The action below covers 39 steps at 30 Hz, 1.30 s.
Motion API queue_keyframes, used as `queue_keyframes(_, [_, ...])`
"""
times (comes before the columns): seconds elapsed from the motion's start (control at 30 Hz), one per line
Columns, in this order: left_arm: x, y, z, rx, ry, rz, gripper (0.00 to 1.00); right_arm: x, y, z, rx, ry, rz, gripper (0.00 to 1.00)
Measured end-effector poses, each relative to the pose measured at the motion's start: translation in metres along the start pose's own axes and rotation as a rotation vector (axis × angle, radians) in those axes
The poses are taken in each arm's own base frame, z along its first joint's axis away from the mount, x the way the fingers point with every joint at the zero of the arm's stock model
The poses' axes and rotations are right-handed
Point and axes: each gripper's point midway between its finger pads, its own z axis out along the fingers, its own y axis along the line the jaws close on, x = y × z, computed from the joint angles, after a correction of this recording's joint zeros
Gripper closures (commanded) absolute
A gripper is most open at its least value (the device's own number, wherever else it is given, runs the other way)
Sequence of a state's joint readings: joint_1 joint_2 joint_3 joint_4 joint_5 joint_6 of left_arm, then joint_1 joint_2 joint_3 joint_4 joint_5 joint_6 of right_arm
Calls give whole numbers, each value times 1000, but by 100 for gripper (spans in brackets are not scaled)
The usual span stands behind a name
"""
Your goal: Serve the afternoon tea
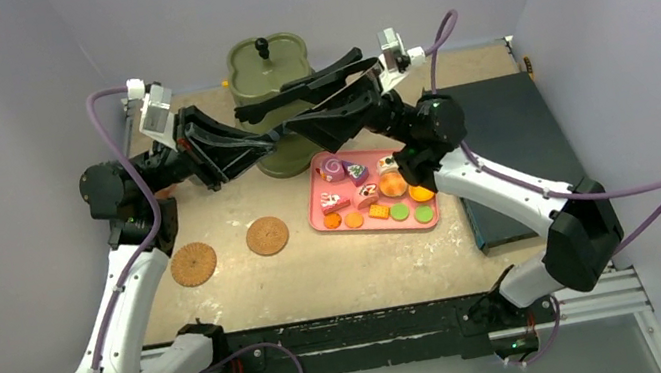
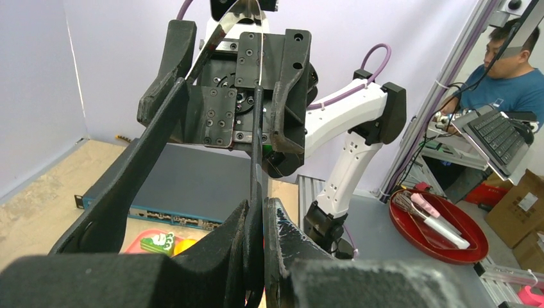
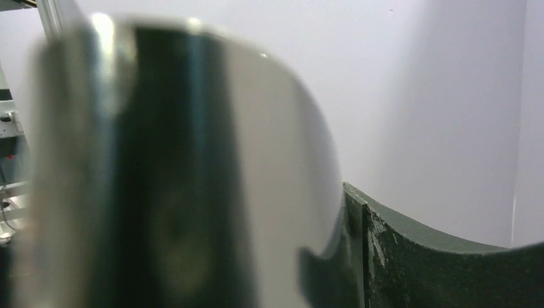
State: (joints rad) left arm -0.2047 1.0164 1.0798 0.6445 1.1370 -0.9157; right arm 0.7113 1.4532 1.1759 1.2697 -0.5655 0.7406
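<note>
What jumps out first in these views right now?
The two arms meet in mid-air before the olive stand with black tongs between them. The left gripper is shut on one tong arm, and the right gripper has its fingers either side of the tongs. Next come the bright toy pastries on the pink tray at centre right, and two brown coasters lying bare at left.

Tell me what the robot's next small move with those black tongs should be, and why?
Probably the right gripper should close on the tongs. Its jaws stand apart around them while the left gripper pinches one tong arm, so a handover from left to right looks likely.
</note>
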Motion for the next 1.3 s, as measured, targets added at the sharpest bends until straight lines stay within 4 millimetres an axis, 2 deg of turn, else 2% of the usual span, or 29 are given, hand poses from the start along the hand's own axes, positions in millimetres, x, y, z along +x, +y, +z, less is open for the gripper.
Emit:
queue_keyframes(0.27, [1, 0, 0, -2, 5, -7, 100, 9, -4, -4, 18, 53, 39, 26])
queue_keyframes(0.37, [2, 0, 0, -1, 6, -8, 100, 10, -2, -4, 8, 70, 47, 32])
queue_keyframes(0.53, [0, -2, -1, 0, 4, -1, 100, 8, 0, -2, 6, 81, 61, 36])
queue_keyframes(0.57, [0, -2, -1, 0, 4, 0, 97, 8, 0, -2, 6, 82, 63, 36])
queue_keyframes(0.6, [0, -2, -1, 0, 4, 2, 87, 7, 1, -2, 6, 83, 64, 37])
queue_keyframes(0.67, [1, -1, -1, -4, 6, 10, 60, 7, 2, -2, 8, 85, 65, 37])
queue_keyframes(0.77, [4, 6, -1, -40, 35, 20, 16, 8, 1, -3, 22, 98, 65, 36])
queue_keyframes(0.9, [2, 20, -2, -128, 82, 47, 7, 13, -3, -17, 103, 139, 25, 35])
queue_keyframes(1.07, [5, 45, -10, -287, 151, 68, 3, 23, -13, -52, 260, 197, -62, 34])
queue_keyframes(1.17, [15, 67, -20, -408, 215, 50, 1, 33, -24, -76, 362, 243, -124, 33])
queue_keyframes(1.3, [38, 107, -46, -622, 337, 7, 1, 55, -46, -114, 513, 322, -193, 32])
